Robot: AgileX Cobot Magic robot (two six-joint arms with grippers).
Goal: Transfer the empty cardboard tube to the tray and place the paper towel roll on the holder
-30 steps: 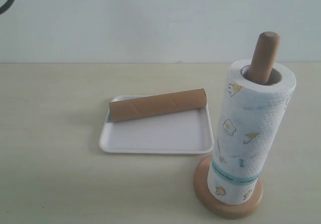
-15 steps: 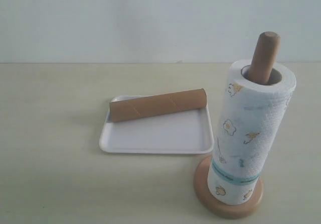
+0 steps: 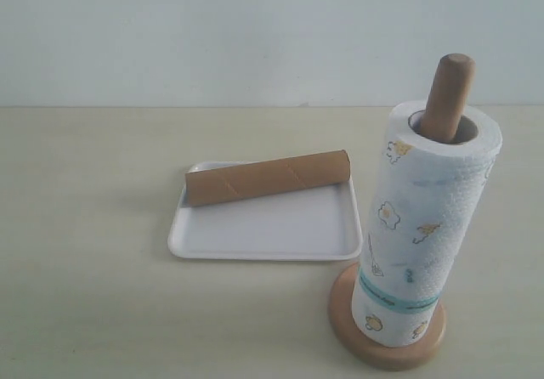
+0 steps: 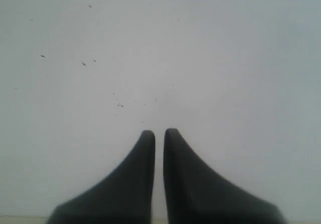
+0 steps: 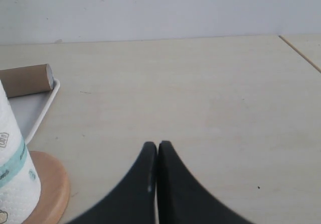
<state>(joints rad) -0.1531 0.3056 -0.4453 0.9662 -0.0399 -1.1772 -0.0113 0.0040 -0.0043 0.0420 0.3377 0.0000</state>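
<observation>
The brown cardboard tube [image 3: 268, 178] lies across the far side of the white tray [image 3: 263, 230]. The paper towel roll [image 3: 425, 226] stands upright on the wooden holder [image 3: 387, 349], whose pole [image 3: 449, 94] sticks out of its top. Neither gripper shows in the exterior view. In the right wrist view, my right gripper [image 5: 157, 144] is shut with nothing held, over bare table beside the holder base [image 5: 50, 189], the roll [image 5: 12, 174], the tray corner [image 5: 37, 116] and the tube end [image 5: 27, 80]. My left gripper [image 4: 159, 132] is shut and empty, facing a plain pale wall.
The pale wooden table [image 3: 85, 268] stretches to the left of and in front of the tray. A seam or table edge [image 5: 301, 53] runs at the far corner of the right wrist view. A white wall [image 3: 255, 31] backs the table.
A dark curved piece at the top left corner of the exterior view has gone out of sight. The tube, tray, roll and holder have not moved.
</observation>
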